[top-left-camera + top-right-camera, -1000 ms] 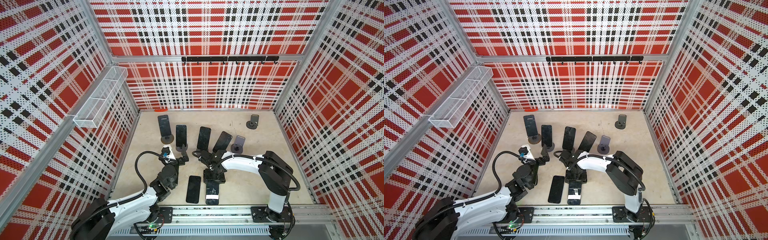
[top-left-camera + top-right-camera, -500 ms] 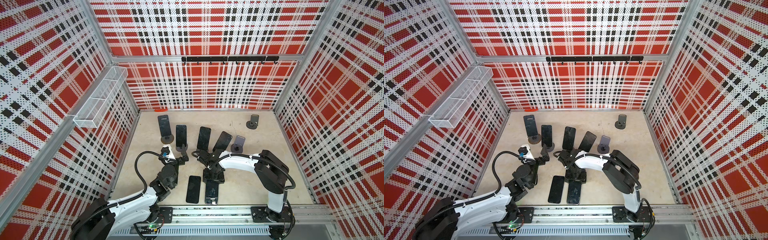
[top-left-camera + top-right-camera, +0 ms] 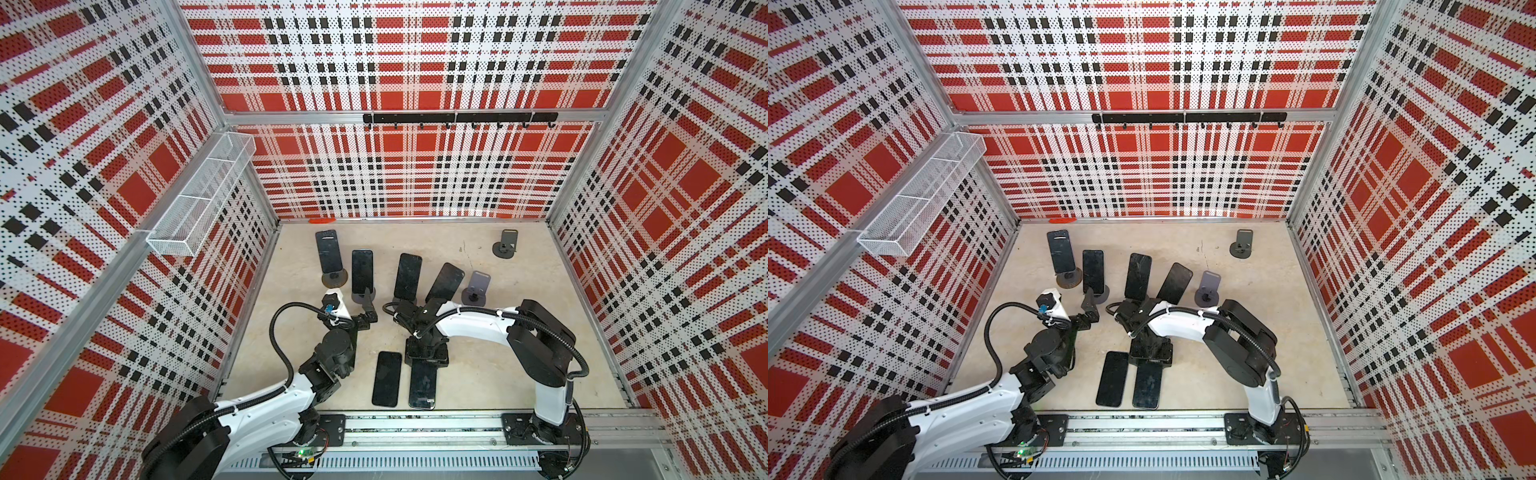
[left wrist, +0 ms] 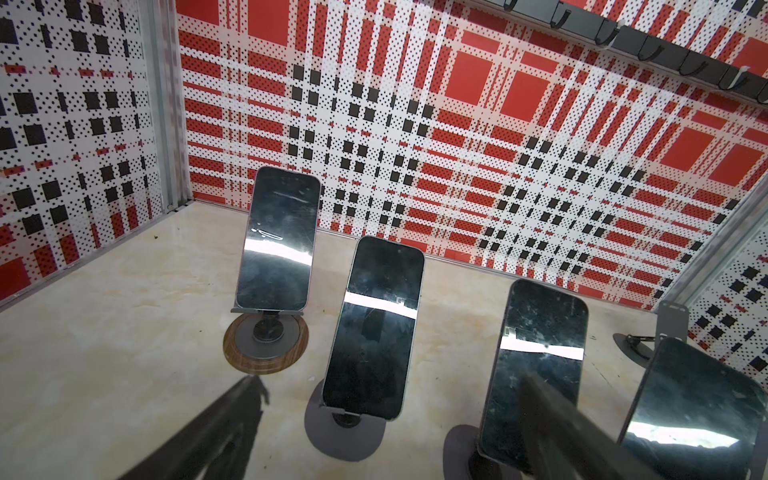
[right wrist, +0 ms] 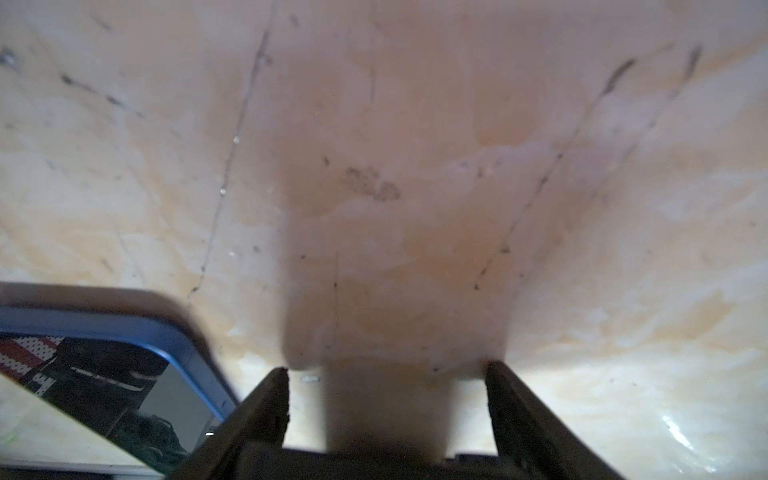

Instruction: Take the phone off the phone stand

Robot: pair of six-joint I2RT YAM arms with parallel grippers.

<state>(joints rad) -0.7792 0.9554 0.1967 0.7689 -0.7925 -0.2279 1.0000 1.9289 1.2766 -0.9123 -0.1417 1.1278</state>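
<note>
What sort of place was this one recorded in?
Probably a purpose-built robot test cell: plaid perforated wall panels enclose it, the left arm and right arm bolt to an aluminium rail, and several phones rest on stands.

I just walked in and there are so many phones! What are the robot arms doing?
The arms are taking phones off stands. Two phones already lie flat on the table, and two empty stands sit farther back. Four standing phones remain. The right gripper is open, empty, low beside the flat ones. The left gripper is open, facing the standing ones.
</note>
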